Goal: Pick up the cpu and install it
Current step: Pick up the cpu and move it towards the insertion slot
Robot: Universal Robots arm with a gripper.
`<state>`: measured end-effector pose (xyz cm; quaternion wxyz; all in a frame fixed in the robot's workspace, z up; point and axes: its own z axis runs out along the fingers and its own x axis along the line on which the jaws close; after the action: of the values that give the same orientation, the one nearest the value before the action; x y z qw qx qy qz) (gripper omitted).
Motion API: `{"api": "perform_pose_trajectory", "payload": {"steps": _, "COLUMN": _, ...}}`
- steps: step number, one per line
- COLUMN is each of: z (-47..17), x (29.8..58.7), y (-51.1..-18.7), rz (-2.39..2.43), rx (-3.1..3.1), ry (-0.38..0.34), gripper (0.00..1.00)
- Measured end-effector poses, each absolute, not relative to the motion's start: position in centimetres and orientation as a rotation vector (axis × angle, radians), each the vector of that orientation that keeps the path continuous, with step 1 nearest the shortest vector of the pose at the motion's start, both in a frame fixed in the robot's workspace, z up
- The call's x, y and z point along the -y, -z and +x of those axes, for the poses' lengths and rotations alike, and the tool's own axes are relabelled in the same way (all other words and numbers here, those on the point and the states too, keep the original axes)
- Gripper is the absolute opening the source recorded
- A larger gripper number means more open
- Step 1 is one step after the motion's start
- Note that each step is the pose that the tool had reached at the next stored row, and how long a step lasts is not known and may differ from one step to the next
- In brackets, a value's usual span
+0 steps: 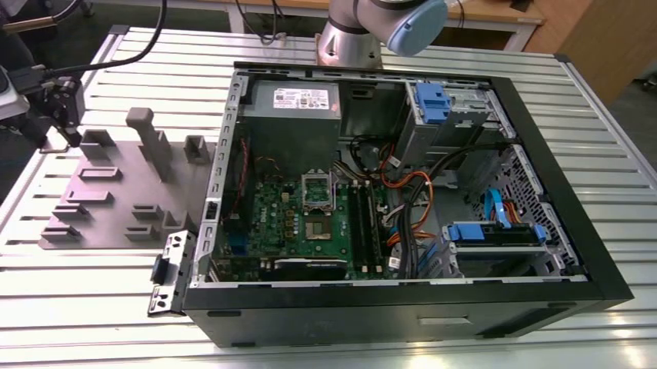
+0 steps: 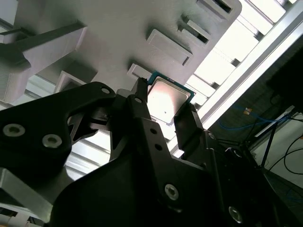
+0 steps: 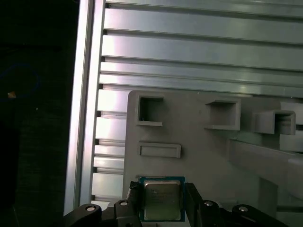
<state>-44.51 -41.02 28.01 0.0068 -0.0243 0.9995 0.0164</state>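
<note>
The cpu [image 3: 161, 199], a small square chip with a silvery top and a green-edged rim, sits between the two black fingers of my gripper [image 3: 162, 189], which stands shut on it. In the second wrist view the cpu [image 2: 166, 100] shows from the side, and the gripper [image 2: 163, 106] presses on two opposite edges of it. It hangs well above the table, by the edge of the grey holder plate [image 3: 189, 127]. In the exterior view my gripper [image 1: 70, 131] is at the far corner of that plate [image 1: 113, 204], on the exterior view's left. The open computer case [image 1: 575, 254] lies to the right, with the motherboard socket [image 1: 318, 192] inside it.
The grey plate carries several raised holders and posts [image 1: 154, 142]. Inside the case are a grey power supply [image 1: 295, 111], bundled cables [image 1: 405, 207] and blue drive brackets [image 1: 493, 234]. Everything rests on a slatted aluminium table [image 1: 616, 154]. A detached black bracket [image 1: 169, 273] lies by the case.
</note>
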Motion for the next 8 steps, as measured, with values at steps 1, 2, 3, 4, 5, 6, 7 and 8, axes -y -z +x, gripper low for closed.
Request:
{"api": "perform_pose_trajectory", "payload": {"steps": 1, "z": -44.51, "x": 41.02, "y": -28.05, "rz": -0.076, "rx": -3.127, "ry": -0.051, "gripper": 0.47}}
{"api": "perform_pose_trajectory", "payload": {"steps": 2, "z": -44.51, "x": 41.02, "y": -28.08, "rz": -0.076, "rx": -3.126, "ry": -0.051, "gripper": 0.47}}
{"api": "perform_pose_trajectory", "payload": {"steps": 3, "z": -44.51, "x": 41.02, "y": -28.11, "rz": -0.076, "rx": -3.126, "ry": -0.051, "gripper": 0.47}}
{"api": "perform_pose_trajectory", "payload": {"steps": 4, "z": -44.51, "x": 41.02, "y": -28.15, "rz": -0.076, "rx": -3.126, "ry": -0.051, "gripper": 0.47}}
{"api": "perform_pose_trajectory", "payload": {"steps": 5, "z": -44.51, "x": 41.02, "y": -28.18, "rz": -0.076, "rx": -3.127, "ry": -0.051, "gripper": 0.47}}
{"api": "perform_pose_trajectory", "payload": {"steps": 6, "z": -44.51, "x": 41.02, "y": -28.21, "rz": -0.076, "rx": -3.126, "ry": -0.051, "gripper": 0.47}}
{"api": "perform_pose_trajectory", "payload": {"steps": 7, "z": -44.51, "x": 41.02, "y": -28.24, "rz": -0.076, "rx": -3.127, "ry": -0.051, "gripper": 0.47}}
{"api": "perform_pose_trajectory", "payload": {"steps": 8, "z": -44.51, "x": 41.02, "y": -28.28, "rz": -0.076, "rx": -3.127, "ry": -0.051, "gripper": 0.47}}
